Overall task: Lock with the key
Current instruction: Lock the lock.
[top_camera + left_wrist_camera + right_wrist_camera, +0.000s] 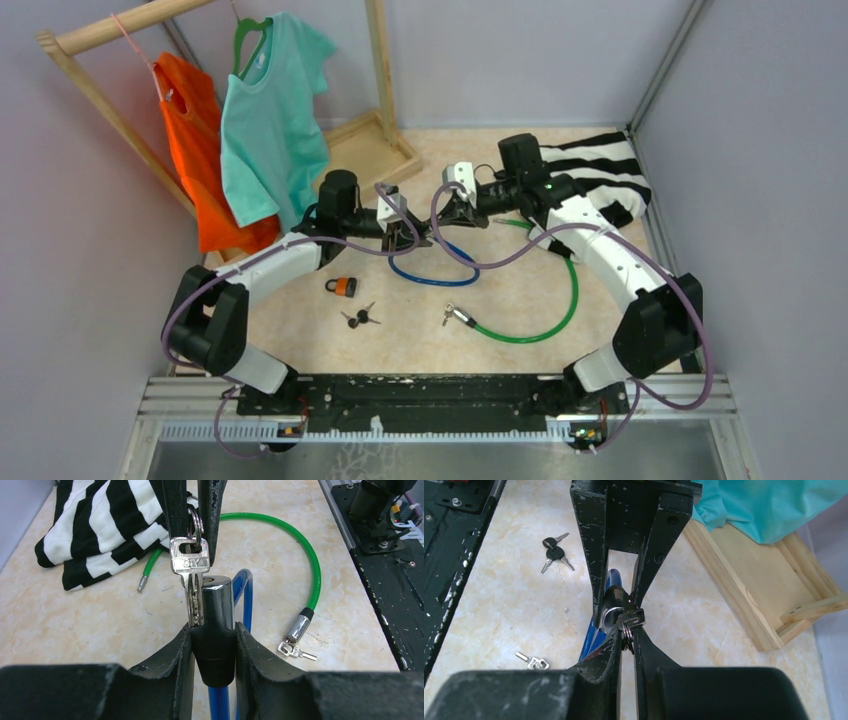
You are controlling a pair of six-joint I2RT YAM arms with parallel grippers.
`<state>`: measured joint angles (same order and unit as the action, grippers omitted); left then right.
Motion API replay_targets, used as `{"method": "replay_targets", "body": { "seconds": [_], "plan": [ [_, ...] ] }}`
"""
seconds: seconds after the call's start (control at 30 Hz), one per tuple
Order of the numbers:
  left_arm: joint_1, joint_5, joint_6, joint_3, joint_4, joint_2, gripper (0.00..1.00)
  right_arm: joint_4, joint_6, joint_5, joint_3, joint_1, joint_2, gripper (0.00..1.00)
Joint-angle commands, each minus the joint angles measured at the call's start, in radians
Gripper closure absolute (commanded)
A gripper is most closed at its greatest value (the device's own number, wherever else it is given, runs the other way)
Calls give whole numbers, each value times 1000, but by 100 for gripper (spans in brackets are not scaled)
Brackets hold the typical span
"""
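Far left: wooden rack [95,35] with orange top [195,150] and teal T-shirt [270,120] on hangers. Near that, on the table [420,345], an orange padlock [344,287] stands well apart from the arms, with two black-headed keys [360,319] just near-right of it.

Centre: left gripper [405,238], jaws narrow, clamps the blue cable lock's cylinder [216,605] upright. The blue cable [432,277] loops on the table below it.

Right gripper [455,208], jaws nearly closed, pinches a silver key [189,562] by the head and ring. The blade points down along the cylinder's left side. Can't tell if it touches.

Right: green cable lock [560,315] curves on the table, its silver end with small keys [449,317] near centre. Far right: striped cloth [600,165], bunched up.
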<state>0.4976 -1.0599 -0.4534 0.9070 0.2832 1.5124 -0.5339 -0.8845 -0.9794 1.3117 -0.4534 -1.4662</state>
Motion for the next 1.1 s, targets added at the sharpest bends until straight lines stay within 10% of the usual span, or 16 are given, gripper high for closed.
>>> {"method": "replay_targets", "body": {
  "seconds": [0.0, 0.4, 1.07],
  "plan": [
    [20, -134, -43, 10, -60, -19, 100, -22, -159, 36, 56, 13, -28, 100],
    [19, -168, -108, 16, -135, -9, 100, -64, -207, -17, 97, 40, -48, 100],
    [19, -81, -127, 6, -160, -12, 100, 166, 213, -8, 32, 70, -14, 100]
  ]
}}
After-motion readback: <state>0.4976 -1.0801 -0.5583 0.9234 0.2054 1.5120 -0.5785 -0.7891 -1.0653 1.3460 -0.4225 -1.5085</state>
